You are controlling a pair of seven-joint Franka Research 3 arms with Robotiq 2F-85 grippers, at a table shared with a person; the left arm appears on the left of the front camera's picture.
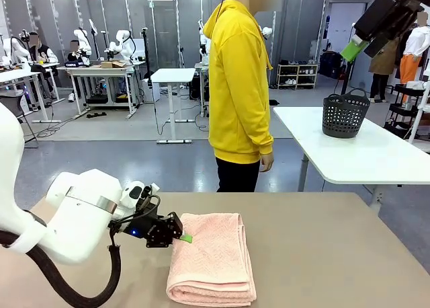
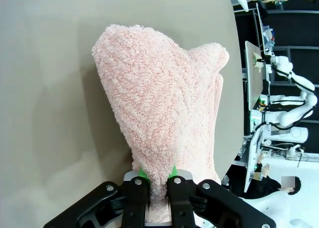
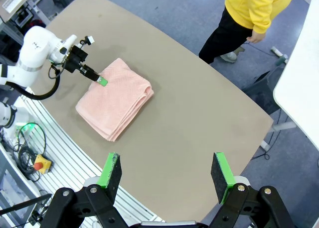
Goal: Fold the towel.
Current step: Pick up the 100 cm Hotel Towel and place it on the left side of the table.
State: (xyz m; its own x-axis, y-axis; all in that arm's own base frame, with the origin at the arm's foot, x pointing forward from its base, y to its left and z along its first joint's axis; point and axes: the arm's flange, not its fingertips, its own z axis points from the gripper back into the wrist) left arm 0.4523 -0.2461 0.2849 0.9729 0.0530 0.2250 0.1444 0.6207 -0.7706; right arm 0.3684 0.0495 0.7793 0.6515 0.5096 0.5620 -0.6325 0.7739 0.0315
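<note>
The salmon-pink towel [image 1: 213,257] lies folded into a thick rectangle on the tan table [image 1: 322,254], near its front middle. My left gripper [image 1: 185,238] is at the towel's left edge, low over the table. In the left wrist view the towel [image 2: 159,98] bulges up ahead and my left gripper [image 2: 158,180] is shut on a pinch of its cloth. My right gripper [image 1: 353,49] hangs high at the upper right, far from the towel. From up there the right gripper [image 3: 167,171] stands open and holds nothing, with the towel [image 3: 117,98] and the left gripper [image 3: 102,81] far below.
A person in a yellow hoodie [image 1: 238,86] stands just beyond the table's far edge, hands down. A black perforated basket [image 1: 345,113] sits on a white table [image 1: 376,153] at the back right. The tan table's right half [image 3: 199,113] is bare.
</note>
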